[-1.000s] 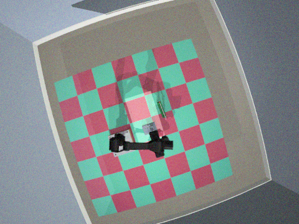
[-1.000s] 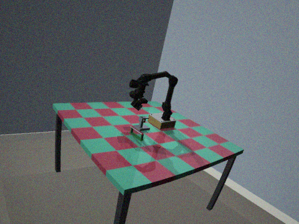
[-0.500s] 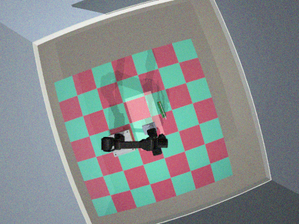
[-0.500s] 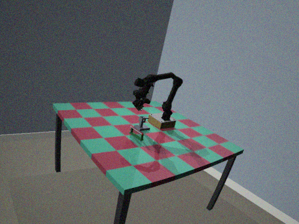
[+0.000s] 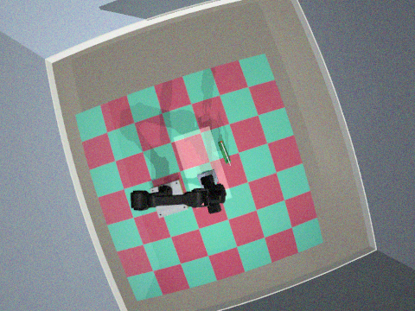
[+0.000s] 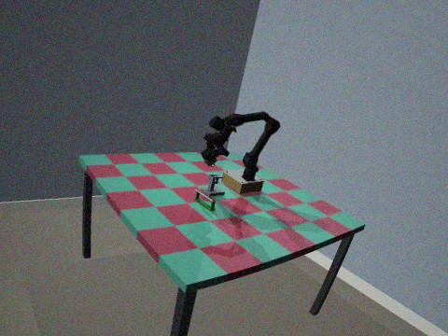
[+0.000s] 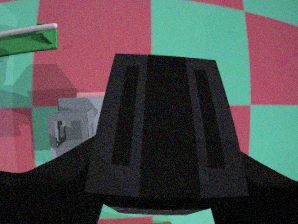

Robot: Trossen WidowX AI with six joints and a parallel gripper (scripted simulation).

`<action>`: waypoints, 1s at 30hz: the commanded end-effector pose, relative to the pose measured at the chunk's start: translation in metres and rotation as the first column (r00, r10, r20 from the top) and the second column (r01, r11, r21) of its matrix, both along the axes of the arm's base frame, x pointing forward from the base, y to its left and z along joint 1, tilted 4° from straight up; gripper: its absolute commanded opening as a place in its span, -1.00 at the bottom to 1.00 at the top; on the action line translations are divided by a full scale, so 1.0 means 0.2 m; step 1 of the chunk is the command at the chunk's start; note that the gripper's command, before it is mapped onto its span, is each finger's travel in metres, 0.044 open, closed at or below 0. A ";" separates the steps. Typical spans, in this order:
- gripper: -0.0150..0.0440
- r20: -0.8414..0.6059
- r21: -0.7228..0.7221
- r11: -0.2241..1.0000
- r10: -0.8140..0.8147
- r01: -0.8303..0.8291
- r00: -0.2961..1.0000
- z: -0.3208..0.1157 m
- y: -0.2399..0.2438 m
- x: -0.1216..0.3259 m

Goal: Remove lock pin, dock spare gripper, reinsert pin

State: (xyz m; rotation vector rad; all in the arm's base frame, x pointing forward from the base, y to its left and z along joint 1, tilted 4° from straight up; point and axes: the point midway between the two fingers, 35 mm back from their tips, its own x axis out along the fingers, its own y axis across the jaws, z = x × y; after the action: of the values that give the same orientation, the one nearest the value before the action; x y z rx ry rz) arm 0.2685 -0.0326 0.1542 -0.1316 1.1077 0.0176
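My gripper (image 5: 215,195) (image 6: 213,160) points down, high above the table beside the mount. It holds nothing; its own black body with two slots fills the middle of the wrist view. The grey mount (image 5: 207,174) (image 6: 213,191) (image 7: 72,126) stands upright below, partly hidden by the arm in the top view. A short dark piece sticks out of its post; I cannot tell what it is. A thin pale rod, perhaps the lock pin, lies along the top of the green holder (image 5: 223,152) (image 6: 204,203) (image 7: 42,41).
The arm's base stands on a box with a white top (image 5: 174,209) and a tan side (image 6: 231,183), close behind the mount. The green holder stands on the other side of the mount. The checkered table (image 5: 268,250) (image 6: 163,215) carries them all.
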 end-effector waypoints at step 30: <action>-0.49 0.399 0.096 0.993 0.027 -0.071 0.917 0.07 0.19 -0.09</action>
State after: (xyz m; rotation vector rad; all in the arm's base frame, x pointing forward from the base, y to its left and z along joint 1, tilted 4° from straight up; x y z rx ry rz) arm 0.2511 0.0012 0.1657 -0.0719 0.7378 0.0803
